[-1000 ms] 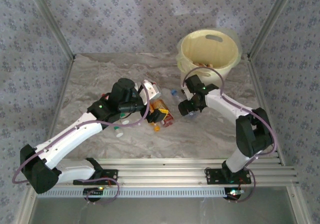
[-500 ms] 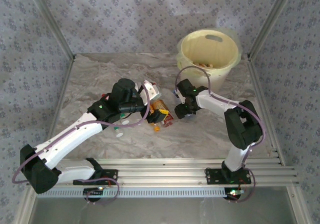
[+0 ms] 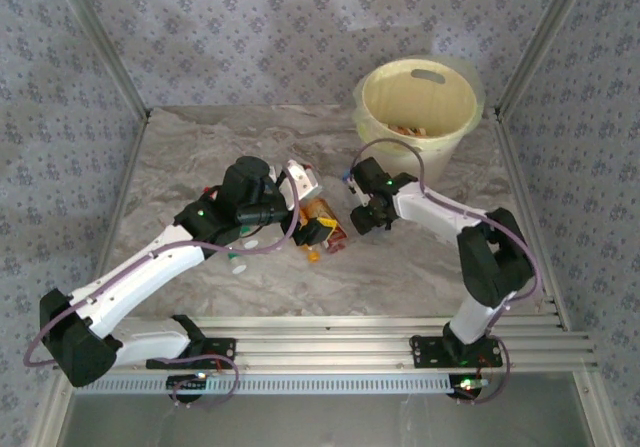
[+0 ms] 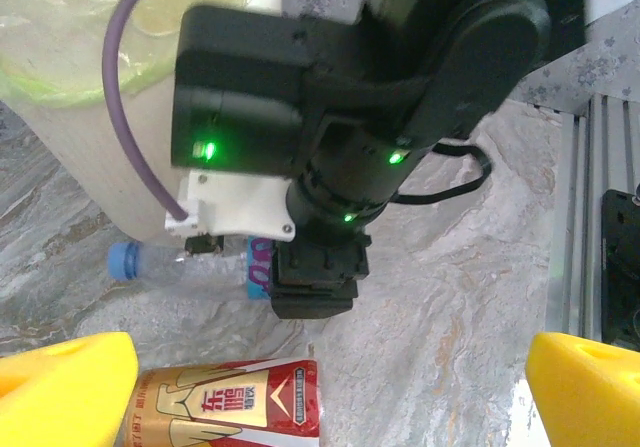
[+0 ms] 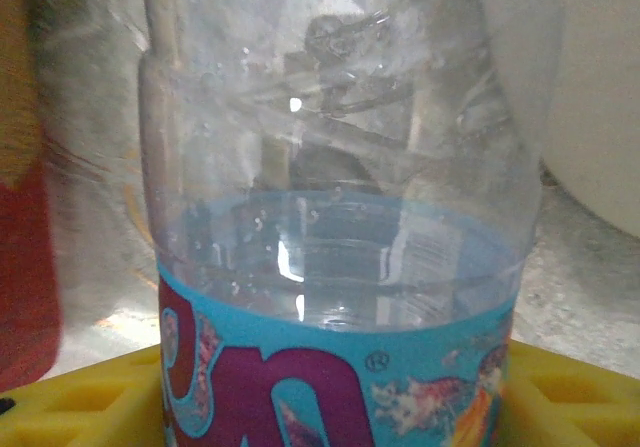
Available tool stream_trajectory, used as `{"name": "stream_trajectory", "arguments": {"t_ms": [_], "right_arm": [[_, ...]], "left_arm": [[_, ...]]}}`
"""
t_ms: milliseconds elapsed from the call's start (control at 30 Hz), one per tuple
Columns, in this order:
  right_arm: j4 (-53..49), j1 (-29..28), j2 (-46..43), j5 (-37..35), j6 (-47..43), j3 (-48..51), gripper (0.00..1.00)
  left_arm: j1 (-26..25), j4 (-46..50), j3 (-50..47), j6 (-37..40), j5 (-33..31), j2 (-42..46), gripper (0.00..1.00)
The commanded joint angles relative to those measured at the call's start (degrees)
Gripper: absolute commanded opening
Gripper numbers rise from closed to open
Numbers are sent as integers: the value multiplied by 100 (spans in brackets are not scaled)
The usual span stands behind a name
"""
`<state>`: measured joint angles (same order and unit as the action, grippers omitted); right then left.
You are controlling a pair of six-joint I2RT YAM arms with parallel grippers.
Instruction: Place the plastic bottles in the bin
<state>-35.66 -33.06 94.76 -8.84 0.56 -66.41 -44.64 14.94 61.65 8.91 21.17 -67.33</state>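
A clear bottle with a blue label and blue cap lies on the table at the foot of the bin. My right gripper is down over it, and its yellow fingers press the label from both sides. In the top view the right gripper sits just in front of the bin. My left gripper stands wide open, its yellow fingertips far apart. A red-and-gold labelled bottle lies between them near the left one.
A few small brownish scraps lie in the bin's bottom. More bottles lie round the left gripper: a white-labelled one and one with a white cap. The metal rail runs along the table's near edge.
My right gripper has slid left and down onto the blue-labelled bottle and its jaws have narrowed on it. The left arm has not moved.
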Motion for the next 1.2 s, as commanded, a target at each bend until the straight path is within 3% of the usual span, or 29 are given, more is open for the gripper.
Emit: {"name": "stream_trajectory", "arguments": {"t_ms": [0, 433, 600, 800, 1167], "right_arm": [[-204, -158, -632, -148, 52, -77, 66], [94, -567, -2748, -717, 68, -456, 64], [155, -501, -3112, -749, -82, -907, 65], [-97, 304, -2862, -331, -214, -1717, 64], [-550, 1842, -1460, 1003, -304, -3190, 65]], "left_arm": [[-32, -269, -121, -116, -58, 222, 100], [-23, -832, -485, -383, -354, 650, 100], [-9, -1017, -591, -520, -453, 779, 100], [25, -1126, -681, -527, -638, 930, 100], [100, -614, -271, -480, -605, 572, 100]]}}
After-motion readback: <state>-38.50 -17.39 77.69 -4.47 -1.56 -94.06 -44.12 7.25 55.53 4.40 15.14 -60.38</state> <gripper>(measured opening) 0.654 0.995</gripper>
